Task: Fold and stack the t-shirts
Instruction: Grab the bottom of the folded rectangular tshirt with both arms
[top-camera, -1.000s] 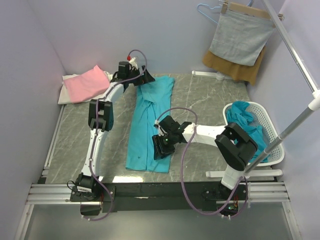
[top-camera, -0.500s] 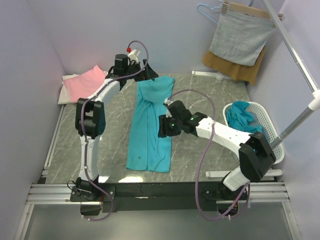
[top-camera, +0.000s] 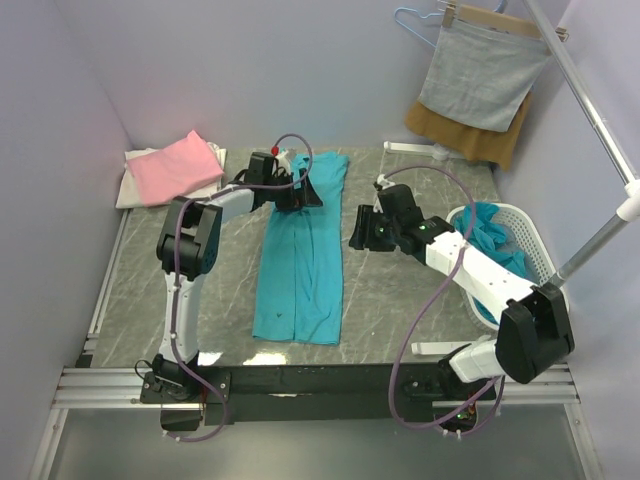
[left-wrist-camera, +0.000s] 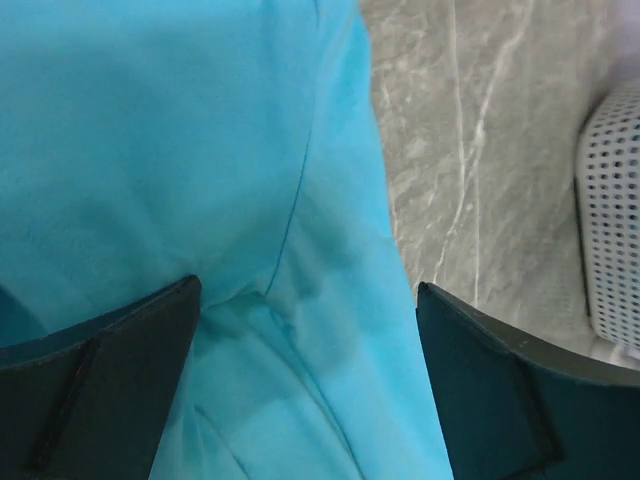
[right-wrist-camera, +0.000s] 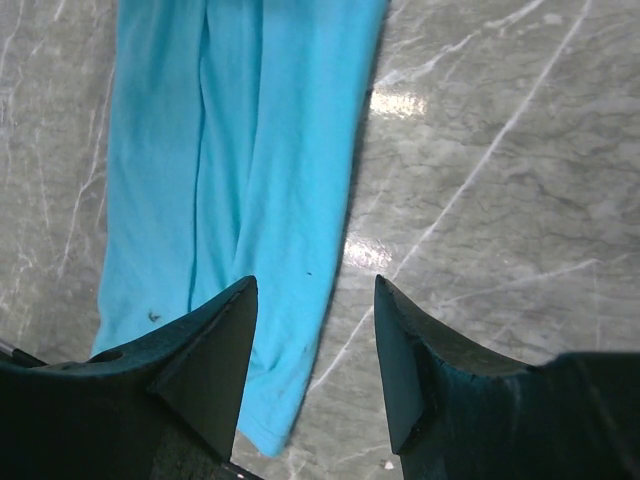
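A teal t-shirt (top-camera: 298, 262) lies on the marble table as a long narrow strip, folded lengthwise and running from the far middle toward the near edge. My left gripper (top-camera: 304, 191) hovers low over its far part, open wide, and teal cloth (left-wrist-camera: 200, 150) fills the view between its fingers (left-wrist-camera: 110, 385). My right gripper (top-camera: 357, 231) is open just right of the strip, above bare table, with the shirt's right edge (right-wrist-camera: 300, 180) below its left finger (right-wrist-camera: 205, 355). A pink t-shirt (top-camera: 176, 165) lies on a white one (top-camera: 136, 186) at the far left.
A white mesh basket (top-camera: 537, 262) at the right holds more teal shirts (top-camera: 482, 228); its rim (left-wrist-camera: 610, 200) shows in the left wrist view. A grey cloth (top-camera: 482, 75) over a mustard-brown cloth (top-camera: 470, 135) hangs at the back right. A metal pole (top-camera: 600, 240) slants along the right side.
My right gripper has left the strip's lower part and swung up and right, off the shirt. My left gripper has come from the shirt's far end down over its upper part.
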